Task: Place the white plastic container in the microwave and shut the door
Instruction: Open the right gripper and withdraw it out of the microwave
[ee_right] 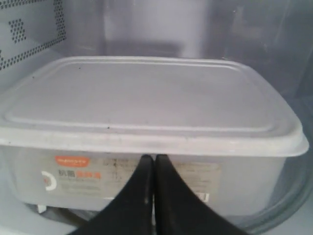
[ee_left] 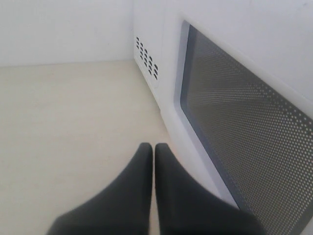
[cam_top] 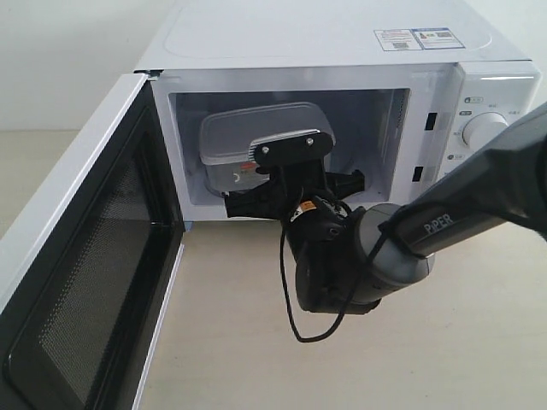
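The white plastic container (cam_top: pixel 248 132) sits inside the microwave (cam_top: pixel 342 43), lid on, resting on the glass turntable (ee_right: pixel 289 195). In the right wrist view the container (ee_right: pixel 146 103) fills the frame, its red-and-white label facing me. My right gripper (ee_right: pixel 155 157) is shut and empty, its tips right at the labelled side just under the lid rim. The right arm (cam_top: pixel 367 248) reaches into the oven's opening. The door (cam_top: pixel 94 282) stands wide open, swung out to the left. My left gripper (ee_left: pixel 154 146) is shut and empty, low over the table beside the door's outer face (ee_left: pixel 244 127).
The two dials sit on the microwave's right panel, the upper dial (cam_top: pixel 483 130) just above the right arm. A black cable (cam_top: pixel 295 316) loops under the right wrist. Vent holes (ee_left: pixel 146 58) mark the microwave's side wall. The light wooden table (cam_top: pixel 342 367) stretches in front.
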Controlling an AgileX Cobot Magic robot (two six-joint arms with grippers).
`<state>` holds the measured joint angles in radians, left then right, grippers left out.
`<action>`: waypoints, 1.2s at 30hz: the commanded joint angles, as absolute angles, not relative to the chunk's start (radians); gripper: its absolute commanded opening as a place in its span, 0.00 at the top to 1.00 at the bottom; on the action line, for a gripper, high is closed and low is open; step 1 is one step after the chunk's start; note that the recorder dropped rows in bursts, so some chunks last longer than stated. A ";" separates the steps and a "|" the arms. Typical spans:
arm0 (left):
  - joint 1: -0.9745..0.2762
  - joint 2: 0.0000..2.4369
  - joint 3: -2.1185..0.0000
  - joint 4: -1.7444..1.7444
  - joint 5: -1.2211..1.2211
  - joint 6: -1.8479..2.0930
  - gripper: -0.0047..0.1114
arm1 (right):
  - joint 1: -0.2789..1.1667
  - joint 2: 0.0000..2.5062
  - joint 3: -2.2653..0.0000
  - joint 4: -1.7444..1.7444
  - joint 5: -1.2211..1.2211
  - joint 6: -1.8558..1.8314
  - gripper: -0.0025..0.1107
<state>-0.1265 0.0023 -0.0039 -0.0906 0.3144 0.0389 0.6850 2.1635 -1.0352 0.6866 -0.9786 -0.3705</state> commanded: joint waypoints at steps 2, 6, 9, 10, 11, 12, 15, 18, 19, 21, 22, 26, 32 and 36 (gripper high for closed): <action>-0.123 0.000 0.000 -0.089 0.313 0.030 0.93 | 0.684 2.163 -1.035 0.695 -0.989 -0.383 0.98; -0.123 0.000 0.000 -0.089 0.313 0.030 0.93 | 0.724 2.156 -1.006 0.734 -1.033 -0.403 0.98; -0.123 0.000 0.000 -0.089 0.313 0.030 0.93 | 0.763 2.121 -0.948 0.764 -1.112 -0.429 0.98; -0.123 0.000 0.000 -0.089 0.313 0.030 0.93 | 0.778 2.102 -0.924 0.780 -1.134 -0.436 0.98; -0.123 0.000 0.000 -0.089 0.313 0.030 0.93 | 0.791 2.081 -0.897 0.795 -1.144 -0.446 0.98; -0.123 0.000 0.000 -0.089 0.313 0.030 0.93 | 0.802 2.061 -0.875 0.809 -1.144 -0.456 0.98; -0.123 0.000 0.000 -0.089 0.313 0.030 0.93 | 0.835 1.986 -0.780 0.837 -1.139 -0.484 0.98; -0.123 0.000 0.000 -0.089 0.313 0.030 0.93 | 0.874 1.893 -0.681 0.851 -1.129 -0.484 0.98; -0.123 0.000 0.000 -0.089 0.313 0.030 0.93 | 0.888 1.861 -0.646 0.852 -1.115 -0.483 0.98; -0.123 0.000 0.000 -0.089 0.313 0.030 0.93 | 0.912 1.798 -0.586 0.852 -1.068 -0.483 0.98; -0.123 0.000 0.000 -0.089 0.313 0.030 0.93 | 0.923 1.762 -0.556 0.852 -1.022 -0.483 0.98; -0.123 0.000 0.000 -0.089 0.313 0.030 0.93 | 0.948 1.641 -0.476 0.856 -0.804 -0.482 0.98; -0.123 0.000 0.000 -0.089 0.313 0.030 0.93 | 0.948 1.475 -0.407 0.856 -0.485 -0.485 0.98; -0.123 0.000 0.000 -0.089 0.313 0.030 0.93 | 0.948 1.379 -0.396 0.848 -0.281 -0.489 0.98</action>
<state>-0.1265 0.0023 -0.0039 -0.0906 0.3144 0.0389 0.9456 1.4416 -0.4050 0.8552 -0.4138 -0.4800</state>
